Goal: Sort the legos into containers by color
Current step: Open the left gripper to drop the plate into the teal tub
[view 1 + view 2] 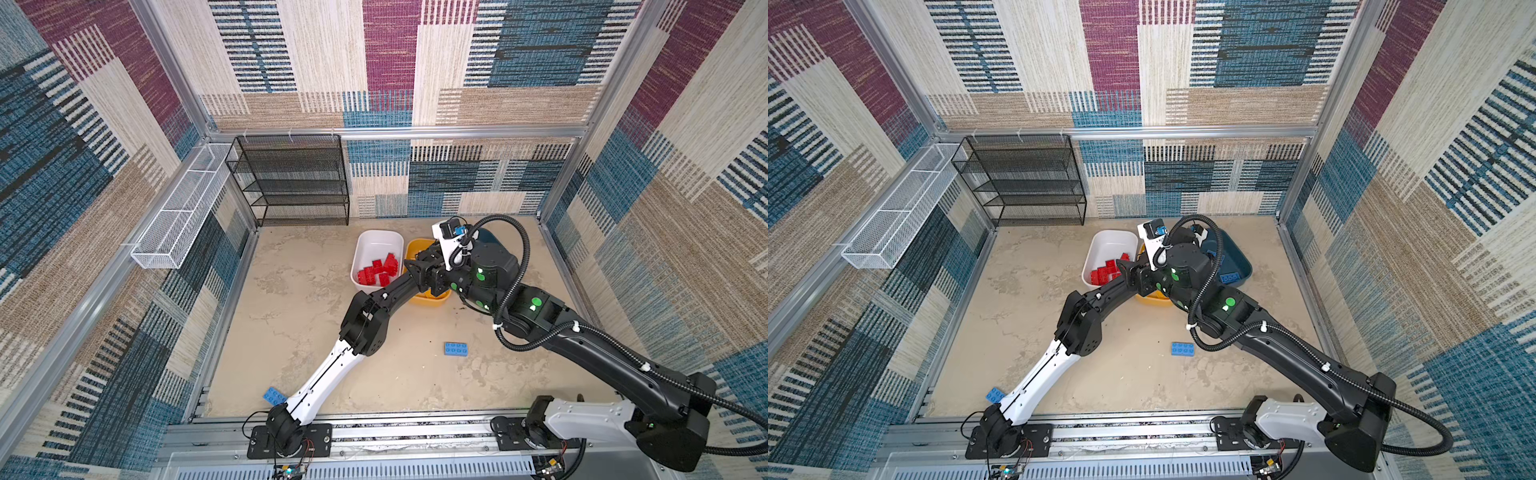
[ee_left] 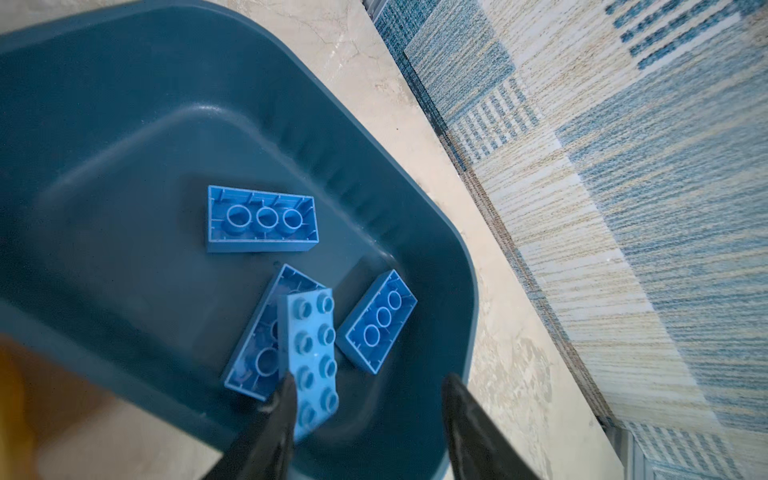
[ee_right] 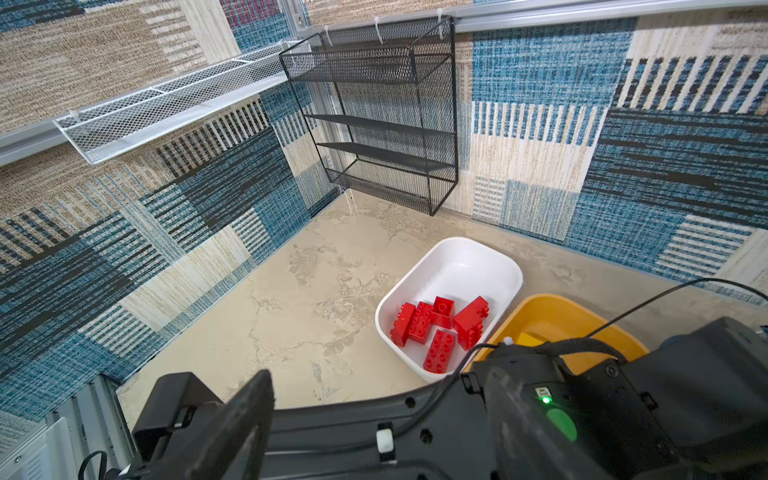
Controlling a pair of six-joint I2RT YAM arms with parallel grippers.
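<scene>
The left claw [image 2: 374, 411] hangs over the teal tub [image 2: 124, 83] with its fingers apart. A blurred pale blue brick [image 2: 311, 353] sits just beside one finger, unclamped, and three blue bricks [image 2: 262, 220] lie in the tub beyond. The right claw [image 3: 380, 386] is also spread and holds nothing. Ahead of it sit the white tub [image 3: 457, 257] of red bricks [image 3: 440, 328] and the yellow tub [image 3: 561, 311].

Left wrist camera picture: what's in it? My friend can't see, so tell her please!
A dark teal tub holds four blue bricks: three lie upside down, and a paler brick, studs up, overlaps one of them. Two black fingers stand open above the tub, the paler brick beside one.
</scene>
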